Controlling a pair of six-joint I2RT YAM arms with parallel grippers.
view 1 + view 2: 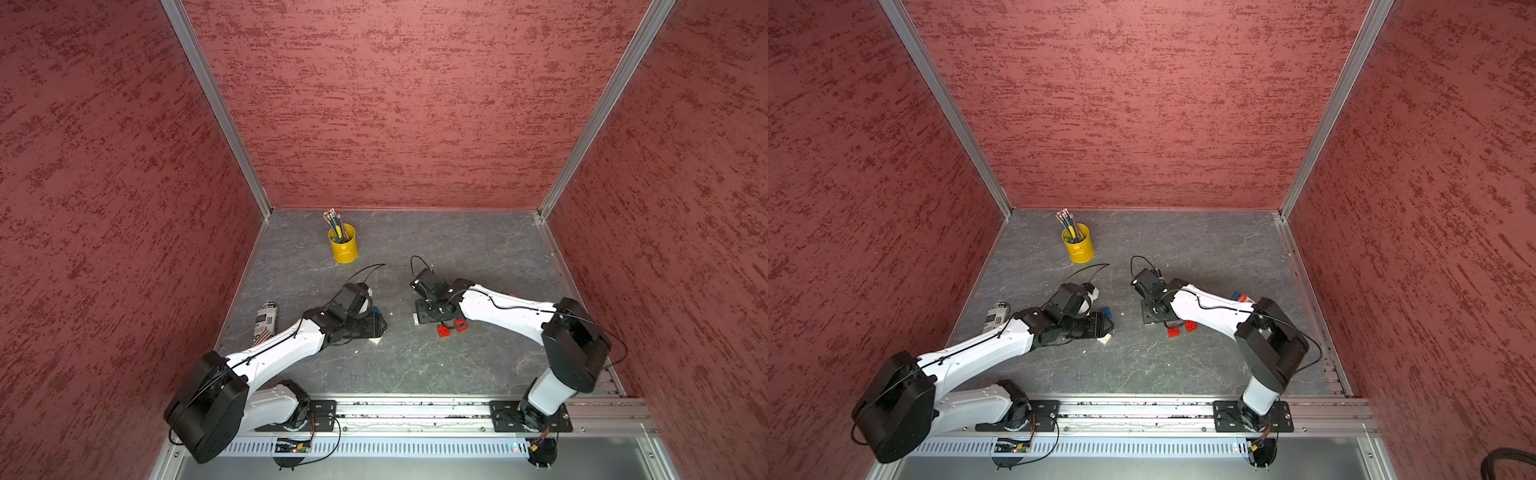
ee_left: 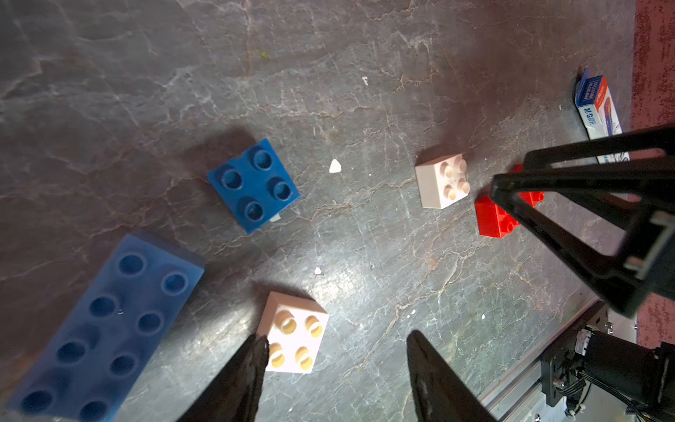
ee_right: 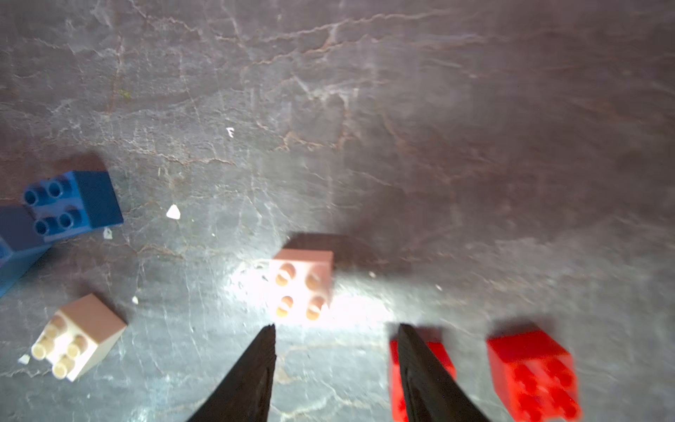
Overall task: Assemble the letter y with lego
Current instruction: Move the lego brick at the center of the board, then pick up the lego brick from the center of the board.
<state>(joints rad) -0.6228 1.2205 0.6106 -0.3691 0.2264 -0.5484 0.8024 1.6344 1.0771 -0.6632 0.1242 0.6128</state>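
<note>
Nothing is joined yet. The bricks (image 2: pixel 254 184) lie loose near the table's (image 1: pixel 415 365) middle. The left gripper (image 2: pixel 338 335) and right gripper (image 3: pixel 336 326) gape empty. The right should next straddle the white brick (image 3: pixel 305 286) before it.

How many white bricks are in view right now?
2. One white brick lies loose just ahead of the left hand, by one fingertip; the other white brick lies just ahead of the right hand. Others may be hidden from view.
</note>
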